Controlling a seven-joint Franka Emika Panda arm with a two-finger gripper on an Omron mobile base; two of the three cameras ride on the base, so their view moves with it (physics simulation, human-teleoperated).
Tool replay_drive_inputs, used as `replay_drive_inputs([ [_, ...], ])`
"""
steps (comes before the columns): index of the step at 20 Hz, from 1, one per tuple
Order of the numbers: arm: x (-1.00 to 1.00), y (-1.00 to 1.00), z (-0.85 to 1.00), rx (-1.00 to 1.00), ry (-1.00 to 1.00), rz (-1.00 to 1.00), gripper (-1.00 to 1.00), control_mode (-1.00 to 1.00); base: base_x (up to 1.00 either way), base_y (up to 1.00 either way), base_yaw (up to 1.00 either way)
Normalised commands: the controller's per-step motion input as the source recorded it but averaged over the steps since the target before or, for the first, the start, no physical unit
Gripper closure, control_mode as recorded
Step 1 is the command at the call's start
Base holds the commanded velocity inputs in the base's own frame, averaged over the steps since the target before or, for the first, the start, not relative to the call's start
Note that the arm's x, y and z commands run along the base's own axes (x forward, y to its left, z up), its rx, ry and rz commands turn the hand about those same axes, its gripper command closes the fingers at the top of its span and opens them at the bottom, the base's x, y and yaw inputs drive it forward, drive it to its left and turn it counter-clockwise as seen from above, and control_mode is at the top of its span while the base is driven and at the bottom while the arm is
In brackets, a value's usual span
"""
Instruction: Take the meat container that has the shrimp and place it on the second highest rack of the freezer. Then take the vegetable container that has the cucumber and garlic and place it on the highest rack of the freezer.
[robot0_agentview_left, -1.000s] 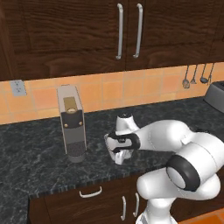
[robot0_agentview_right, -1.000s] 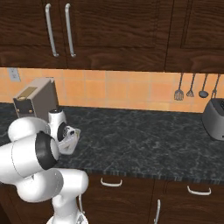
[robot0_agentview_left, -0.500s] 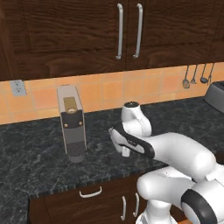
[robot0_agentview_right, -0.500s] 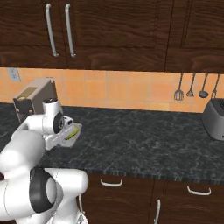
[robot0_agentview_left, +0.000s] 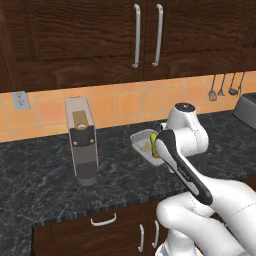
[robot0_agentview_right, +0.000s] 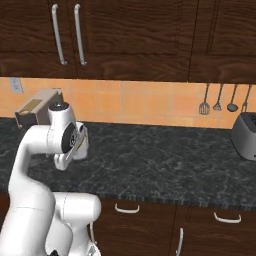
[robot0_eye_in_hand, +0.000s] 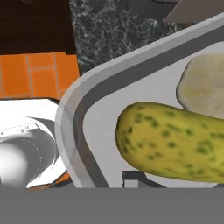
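Observation:
The vegetable container (robot0_agentview_left: 141, 143), a shallow pale grey tray, hangs tilted above the dark counter. My gripper (robot0_agentview_left: 157, 146) is shut on its right rim. Inside it lie the yellow-green cucumber (robot0_eye_in_hand: 175, 142) and the pale garlic (robot0_eye_in_hand: 203, 85); the cucumber (robot0_agentview_left: 154, 142) peeks out beside the hand. In the right base view the container (robot0_agentview_right: 82, 141) shows edge-on against the gripper (robot0_agentview_right: 76, 146), just to the right of the arm's upper joint. In the hand view the tray's rim (robot0_eye_in_hand: 72, 113) curves across the frame and my gripper (robot0_eye_in_hand: 173, 183) sits at the bottom, under the cucumber.
A tall grey coffee machine (robot0_agentview_left: 81, 142) stands on the counter (robot0_agentview_left: 45, 185) left of the tray. A toaster (robot0_agentview_right: 245, 135) sits at the far right under hanging utensils (robot0_agentview_right: 217, 100). Dark wall cabinets (robot0_agentview_left: 145, 35) hang overhead, with drawers below the counter edge.
My jaws have shut on the tray's rim. The arm has refolded, its elbow dropping low to the right, and the tray has risen a little off the counter and turned.

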Motion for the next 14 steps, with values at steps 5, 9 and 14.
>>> replay_drive_inputs([
  [5, -0.94, -0.08, 0.60, 0.00, -0.08, -0.12, 1.00, -1.00, 0.00, 0.00, 0.00],
  [9, -0.98, -0.02, 0.24, 0.00, 0.00, -0.36, 1.00, -1.00, 0.00, 0.00, 0.00],
  [14, -0.73, -0.01, 0.13, 0.00, -0.07, -0.22, 1.00, -1.00, 0.00, 0.00, 0.00],
])
